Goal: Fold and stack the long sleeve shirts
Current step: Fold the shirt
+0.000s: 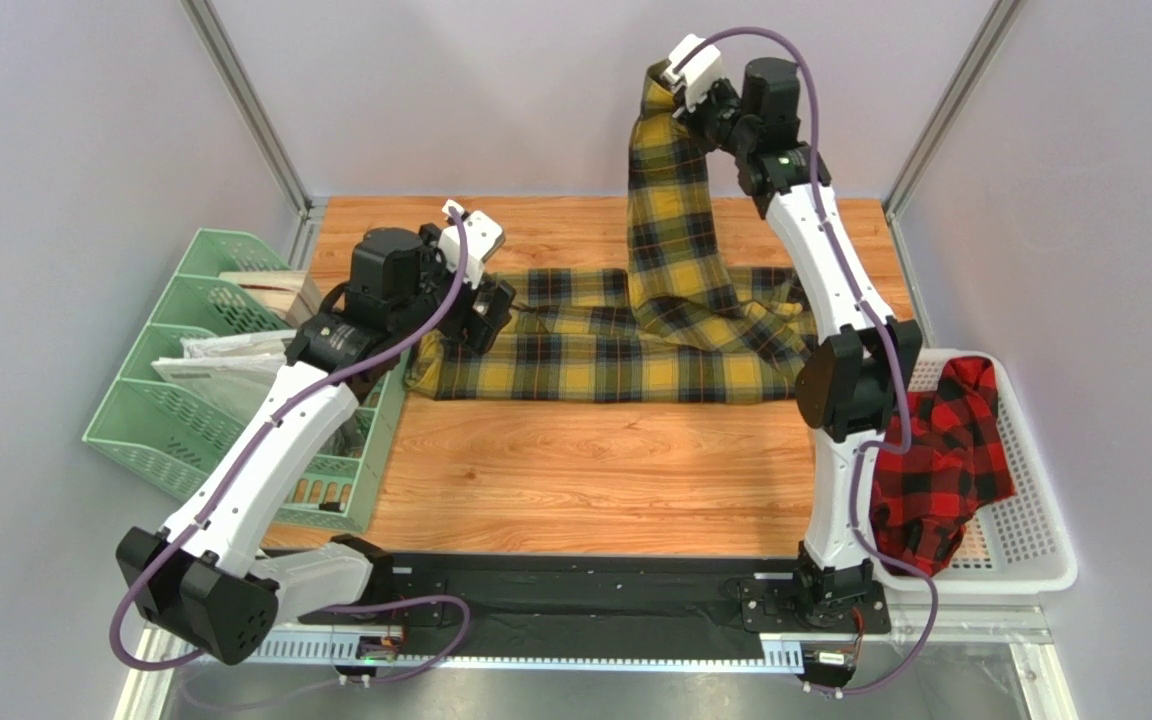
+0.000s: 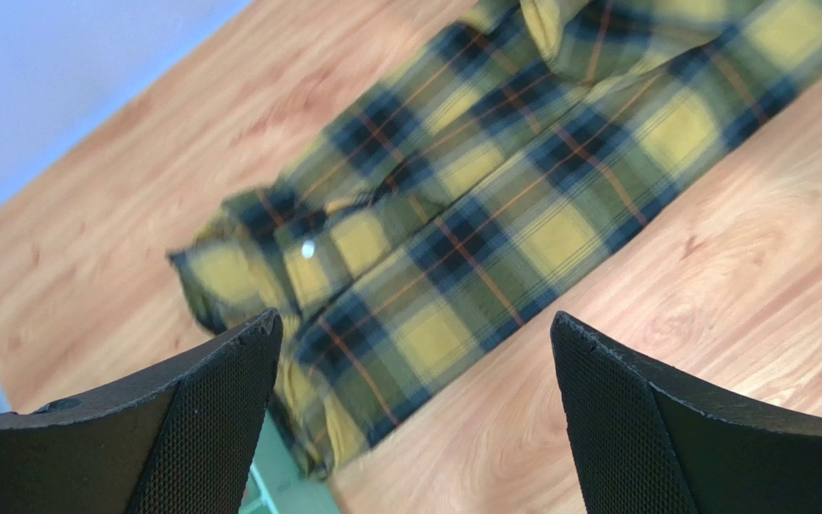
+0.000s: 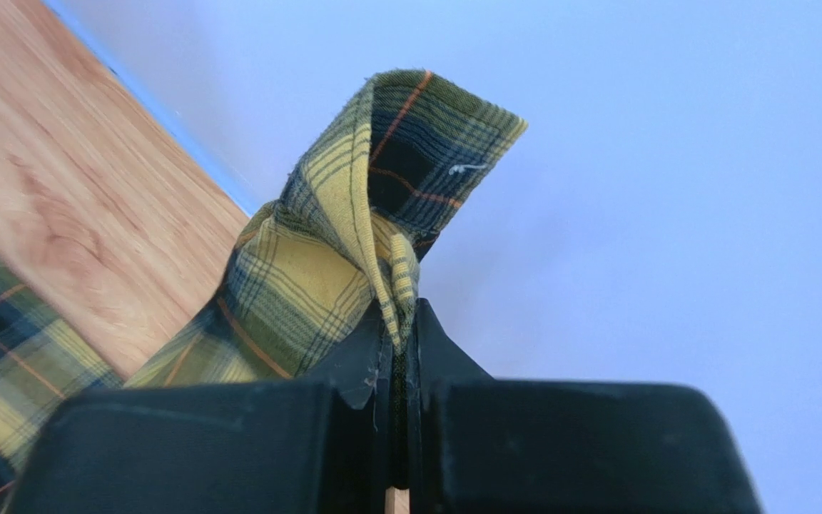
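Observation:
The yellow-and-black checked shirt (image 1: 612, 353) lies spread across the far half of the wooden table. My right gripper (image 1: 668, 93) is shut on one part of it and holds it high, so a strip of cloth (image 1: 672, 210) hangs down to the table. In the right wrist view the cloth (image 3: 372, 214) is pinched between my closed fingers (image 3: 367, 359). My left gripper (image 1: 489, 312) is open and empty, above the shirt's left end, where a cuffed sleeve (image 2: 276, 257) lies. The red-and-black checked shirt (image 1: 940, 458) lies bunched in the white basket (image 1: 1033, 540) at right.
A green plastic rack (image 1: 222, 375) with papers stands at the table's left edge, close to my left arm. Bare wood (image 1: 597, 480) lies between the yellow shirt and the arm bases. Grey walls close in the back and sides.

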Controlling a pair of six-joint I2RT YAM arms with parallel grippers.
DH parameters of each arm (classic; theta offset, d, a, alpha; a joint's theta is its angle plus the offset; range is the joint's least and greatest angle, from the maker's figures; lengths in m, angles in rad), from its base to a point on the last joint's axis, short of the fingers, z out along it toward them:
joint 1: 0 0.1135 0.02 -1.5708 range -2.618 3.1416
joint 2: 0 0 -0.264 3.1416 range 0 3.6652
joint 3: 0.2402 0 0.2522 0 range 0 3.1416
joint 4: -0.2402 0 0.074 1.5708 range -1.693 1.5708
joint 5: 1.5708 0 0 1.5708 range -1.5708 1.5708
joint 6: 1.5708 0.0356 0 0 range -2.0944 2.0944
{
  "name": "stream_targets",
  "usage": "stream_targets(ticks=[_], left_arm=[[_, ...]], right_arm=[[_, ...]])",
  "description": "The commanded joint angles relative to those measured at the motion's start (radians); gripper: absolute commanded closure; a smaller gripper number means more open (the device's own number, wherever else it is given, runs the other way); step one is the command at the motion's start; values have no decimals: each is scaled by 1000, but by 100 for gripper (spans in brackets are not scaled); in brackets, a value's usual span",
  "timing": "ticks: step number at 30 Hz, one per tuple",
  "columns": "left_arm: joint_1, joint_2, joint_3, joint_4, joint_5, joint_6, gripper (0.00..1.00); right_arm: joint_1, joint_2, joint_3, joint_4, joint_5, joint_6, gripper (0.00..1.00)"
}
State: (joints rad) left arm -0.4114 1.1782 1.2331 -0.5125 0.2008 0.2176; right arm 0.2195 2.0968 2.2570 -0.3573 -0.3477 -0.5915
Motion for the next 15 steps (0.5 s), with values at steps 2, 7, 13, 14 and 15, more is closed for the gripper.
stream_targets(ticks=[2,7,13,14,15], left_arm=[[8,-80,-72,37,-153,-93,1],[13,-86,-118,37,-187,-132,1],[78,-22,-87,-17,-189,-213,1],[88,-14,-77,-23,-184,-237,1],[107,-5,-73,-30,-178,-247,1]], right_arm=[[84,-36,-29,142,209,-138,100],[168,-112,-224,250,346,-255,100],[289,-78,-136,17,588,-222,100],[303,-80,-142,-8,611,-202,100],[320,-84,-154,-44,643,-194,100]])
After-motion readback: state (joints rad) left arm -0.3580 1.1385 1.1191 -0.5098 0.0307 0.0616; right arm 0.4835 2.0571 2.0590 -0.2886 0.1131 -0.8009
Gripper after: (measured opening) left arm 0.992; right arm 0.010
